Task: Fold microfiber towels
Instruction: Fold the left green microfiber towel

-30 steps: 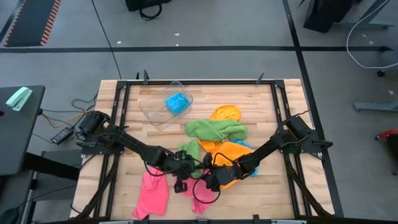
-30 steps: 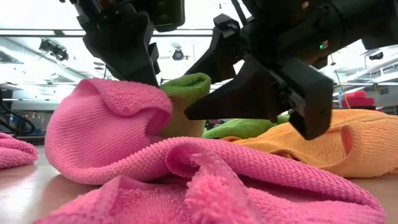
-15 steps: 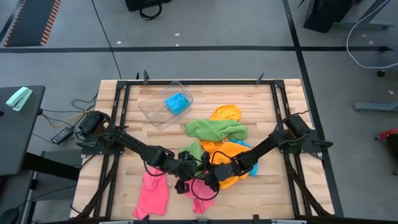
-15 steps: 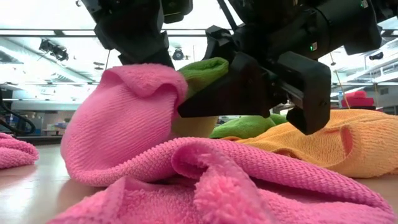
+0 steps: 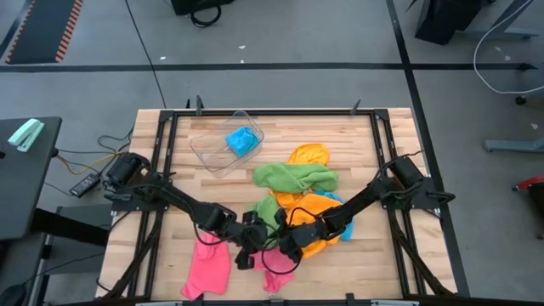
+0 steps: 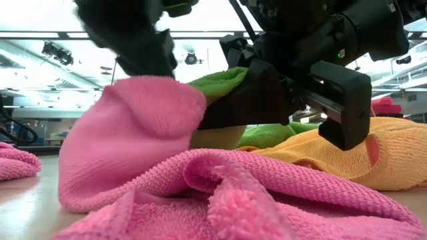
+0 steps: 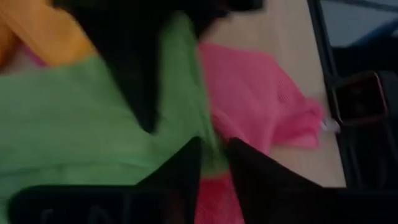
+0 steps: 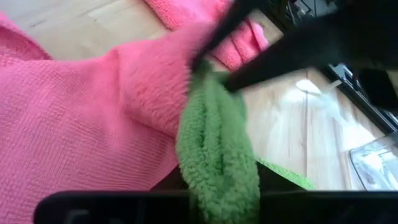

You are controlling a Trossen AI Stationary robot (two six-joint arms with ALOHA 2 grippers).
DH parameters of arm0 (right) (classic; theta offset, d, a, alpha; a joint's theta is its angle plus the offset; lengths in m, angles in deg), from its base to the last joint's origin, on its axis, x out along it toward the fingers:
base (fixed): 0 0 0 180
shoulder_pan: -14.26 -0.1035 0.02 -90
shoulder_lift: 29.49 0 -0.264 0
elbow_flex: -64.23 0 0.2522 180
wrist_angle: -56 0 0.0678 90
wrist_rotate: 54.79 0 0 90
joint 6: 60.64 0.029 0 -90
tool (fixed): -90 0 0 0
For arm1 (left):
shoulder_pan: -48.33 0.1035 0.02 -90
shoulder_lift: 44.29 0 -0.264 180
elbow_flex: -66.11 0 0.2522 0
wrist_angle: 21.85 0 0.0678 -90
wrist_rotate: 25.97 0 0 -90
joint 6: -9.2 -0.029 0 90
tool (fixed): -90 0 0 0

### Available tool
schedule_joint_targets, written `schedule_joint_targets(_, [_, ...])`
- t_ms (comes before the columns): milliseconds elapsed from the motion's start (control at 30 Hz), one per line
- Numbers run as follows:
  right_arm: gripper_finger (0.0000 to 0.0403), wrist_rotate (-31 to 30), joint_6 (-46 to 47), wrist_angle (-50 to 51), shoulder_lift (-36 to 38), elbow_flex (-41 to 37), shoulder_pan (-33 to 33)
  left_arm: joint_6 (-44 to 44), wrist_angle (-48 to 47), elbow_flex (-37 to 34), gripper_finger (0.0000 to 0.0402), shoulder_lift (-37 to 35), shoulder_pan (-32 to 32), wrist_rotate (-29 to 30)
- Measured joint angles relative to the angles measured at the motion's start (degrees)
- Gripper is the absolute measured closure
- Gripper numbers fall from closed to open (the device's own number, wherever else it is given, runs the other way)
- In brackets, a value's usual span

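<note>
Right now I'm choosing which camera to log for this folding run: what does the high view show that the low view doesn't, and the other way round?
Only the high view shows the clear tub with a blue towel in it, the table's frame, and both arms reaching in from the sides. Only the low view shows, close up, the green towel lifted between the grippers, and the room's ceiling lights beyond. Both show the pink towel, the orange towel, the left gripper and the right gripper.
</note>
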Motion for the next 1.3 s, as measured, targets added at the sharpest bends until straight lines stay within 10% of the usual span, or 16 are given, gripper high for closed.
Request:
schedule_joint_targets(467, [0.036, -0.09, 0.25, 0.18, 0.0, 0.0, 0.02, 8.15, -1.38, 0.03, 0.0194, 4.2, -7.35, 3.05])
schedule_joint_targets(867, [0.0361, -0.07, 1.96, 0.18, 0.0, 0.0, -0.02, 10.42, -2.0, 0.03, 0.0292, 7.39, -9.08, 14.05])
schedule_joint_targets(1033, [0.0361, -0.07, 1.92, 0.24, 0.0, 0.0, -0.04, 11.19, -5.24, 0.03, 0.0387, 7.39, -9.35, 9.83])
schedule_joint_targets(1300, [0.0361, 0.01, 1.87, 0.47, 0.02, 0.0, -0.05, 14.87, -7.13, 0.01, 0.0394, 7.39, -11.29, 5.16])
